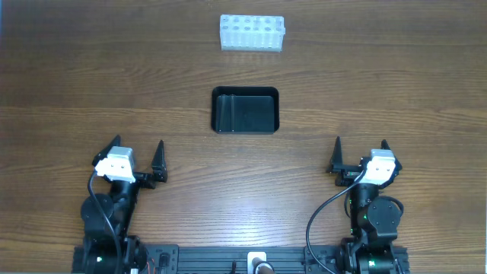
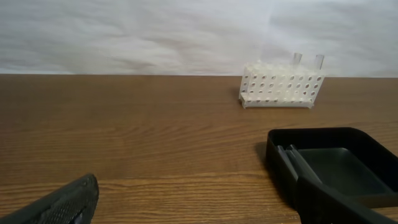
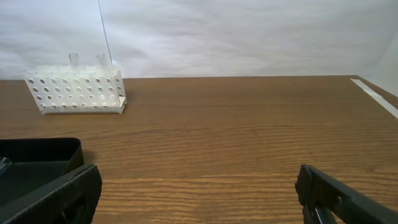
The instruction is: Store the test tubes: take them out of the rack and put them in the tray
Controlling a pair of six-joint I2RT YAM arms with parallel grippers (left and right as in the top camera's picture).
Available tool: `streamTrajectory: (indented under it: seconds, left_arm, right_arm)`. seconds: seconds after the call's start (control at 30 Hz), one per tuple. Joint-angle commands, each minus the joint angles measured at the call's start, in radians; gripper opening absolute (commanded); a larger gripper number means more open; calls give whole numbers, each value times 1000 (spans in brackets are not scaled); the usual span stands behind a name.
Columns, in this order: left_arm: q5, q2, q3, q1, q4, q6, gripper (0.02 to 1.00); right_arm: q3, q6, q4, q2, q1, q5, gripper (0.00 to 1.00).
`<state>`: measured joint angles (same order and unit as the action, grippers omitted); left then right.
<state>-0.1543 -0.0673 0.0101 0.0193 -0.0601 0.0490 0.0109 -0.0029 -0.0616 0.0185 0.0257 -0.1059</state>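
The white test tube rack [image 1: 252, 33] stands at the far middle of the table. Two clear tubes [image 2: 297, 60] stick up from one end of the rack [image 2: 282, 87]; they show again as tubes [image 3: 73, 60] above the rack [image 3: 76, 90]. The black tray [image 1: 245, 111] lies in the table's centre, and what look like clear tubes [image 2: 287, 159] lie along its left inner side. My left gripper [image 1: 137, 157] is open near the front left, well short of the tray [image 2: 329, 168]. My right gripper [image 1: 359, 157] is open at the front right, nothing between its fingers [image 3: 56, 199].
The wooden table [image 1: 91, 68] stretches bare between the grippers and the tray [image 3: 37, 155]. A white wall rises behind the rack. A strip of pale tape [image 3: 373, 93] marks the table's right edge.
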Motion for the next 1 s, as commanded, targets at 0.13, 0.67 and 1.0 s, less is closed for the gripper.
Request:
streamTrajectory:
  seconds: [0.13, 0.67, 1.0]
  left_arm:
    - [-17, 8, -4, 5, -2, 11, 1000]
    - [-17, 8, -4, 5, -2, 11, 1000]
    - [-16, 8, -4, 5, -2, 11, 1000]
  right_arm:
    - [-6, 2, -4, -1, -7, 4, 991]
    - [-6, 2, 0, -1, -8, 3, 991]
    - [64, 59, 137, 126, -7, 30, 993]
